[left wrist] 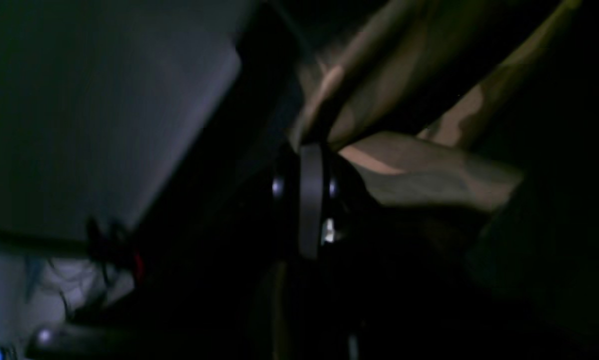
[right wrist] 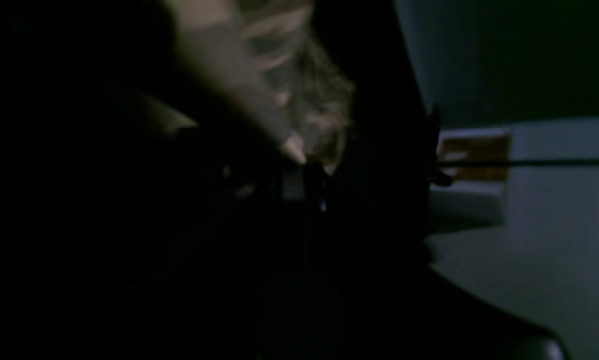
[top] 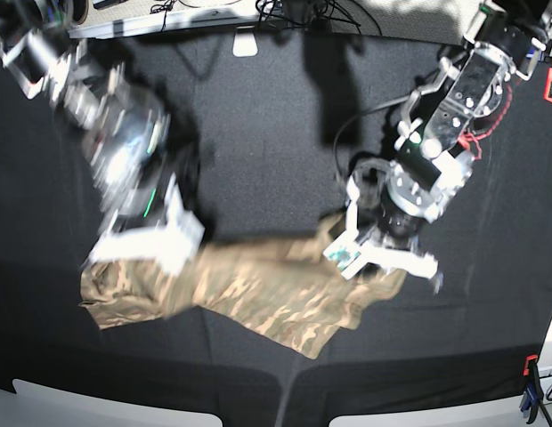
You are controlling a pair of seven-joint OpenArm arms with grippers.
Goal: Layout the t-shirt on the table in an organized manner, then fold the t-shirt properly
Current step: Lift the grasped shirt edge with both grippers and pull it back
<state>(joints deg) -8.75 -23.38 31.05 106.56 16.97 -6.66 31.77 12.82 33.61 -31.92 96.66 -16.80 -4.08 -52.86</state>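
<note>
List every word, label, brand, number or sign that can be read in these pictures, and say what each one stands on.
None can be read in any view.
The t-shirt bears only a camouflage print, no lettering.
The black-covered table shows no markings.
A yellow-and-white object in the right wrist view might carry a label, but it is too blurred to tell.
Both wrist views are dark and blurred.

Dim and blurred: the right gripper (right wrist: 304,172), jaws closed, pinches bunched camouflage t-shirt (right wrist: 279,75) above the black table (right wrist: 379,225).
</note>
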